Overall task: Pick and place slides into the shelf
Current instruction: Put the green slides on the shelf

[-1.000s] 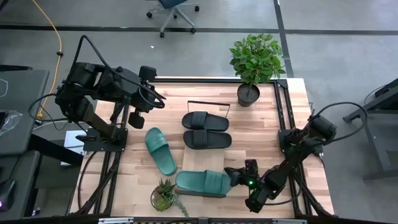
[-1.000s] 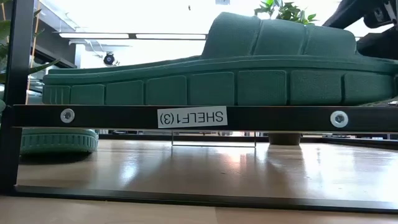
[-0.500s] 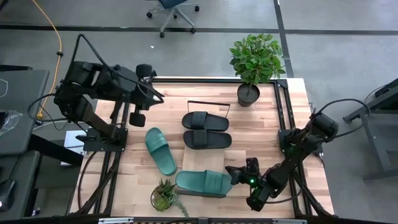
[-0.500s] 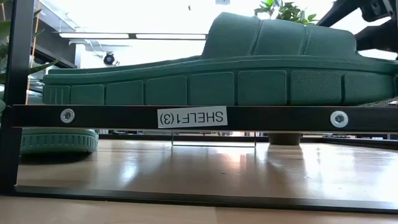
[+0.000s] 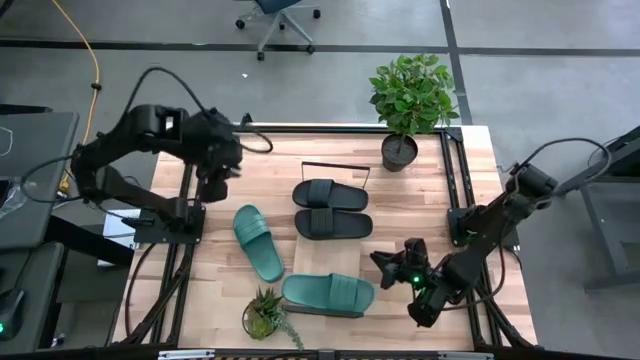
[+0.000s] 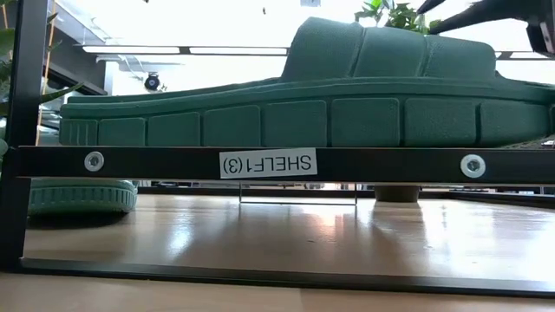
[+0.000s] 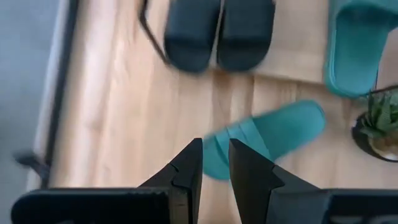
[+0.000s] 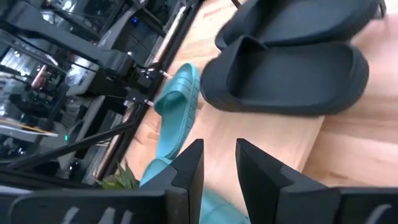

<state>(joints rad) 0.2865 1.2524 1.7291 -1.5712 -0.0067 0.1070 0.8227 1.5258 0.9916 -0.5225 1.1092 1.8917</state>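
Observation:
Two black slides lie side by side across the far half of the shelf, a light-wood board with black end rails. One teal slide rests sole-down across the shelf's near end, filling the low view above the labelled rail. The other teal slide lies flat on the table left of the shelf and shows in the left wrist view. My left gripper hovers beyond that slide's far end, open by a narrow gap. My right gripper hangs right of the shelf, narrowly open, touching nothing.
A potted plant stands at the table's far right. A small succulent sits at the near edge, left of the shelved teal slide. Bare wood lies right of the shelf and along the table's left side. Black frame rails border both table sides.
My right gripper has drawn back from the toe end of the teal slide on the shelf, moving right, toward the far edge and up; the slide stays put. My left gripper has come down and moved slightly left, staying beyond the loose teal slide's far end.

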